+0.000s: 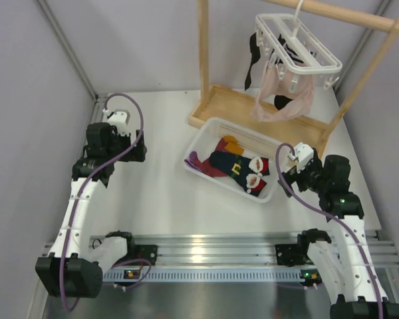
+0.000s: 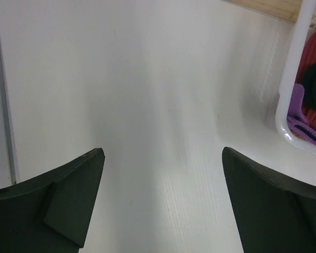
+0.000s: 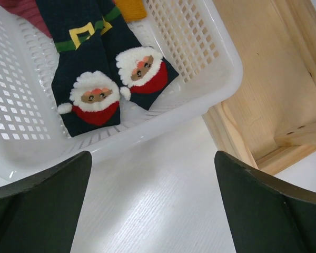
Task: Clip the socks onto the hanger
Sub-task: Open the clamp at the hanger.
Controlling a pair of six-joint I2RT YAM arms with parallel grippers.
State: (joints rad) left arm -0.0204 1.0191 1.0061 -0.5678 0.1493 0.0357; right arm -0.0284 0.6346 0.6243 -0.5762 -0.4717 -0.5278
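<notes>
Navy Santa socks (image 1: pixel 243 169) and maroon socks with orange toes (image 1: pixel 221 145) lie in a white slotted basket (image 1: pixel 201 136). The Santa socks also show in the right wrist view (image 3: pixel 97 79). The white peg hanger (image 1: pixel 299 50) hangs from the wooden rack's top bar, with a pale pink garment and dark items clipped under it. My left gripper (image 2: pixel 163 153) is open and empty over bare table, left of the basket (image 2: pixel 287 100). My right gripper (image 3: pixel 152 155) is open and empty, just outside the basket's near right corner (image 3: pixel 221 79).
The wooden rack (image 1: pixel 206 60) stands at the back right on a tray base (image 3: pixel 263 105), close behind the basket. Grey walls close in on both sides. A metal rail (image 1: pixel 213 256) runs along the near edge.
</notes>
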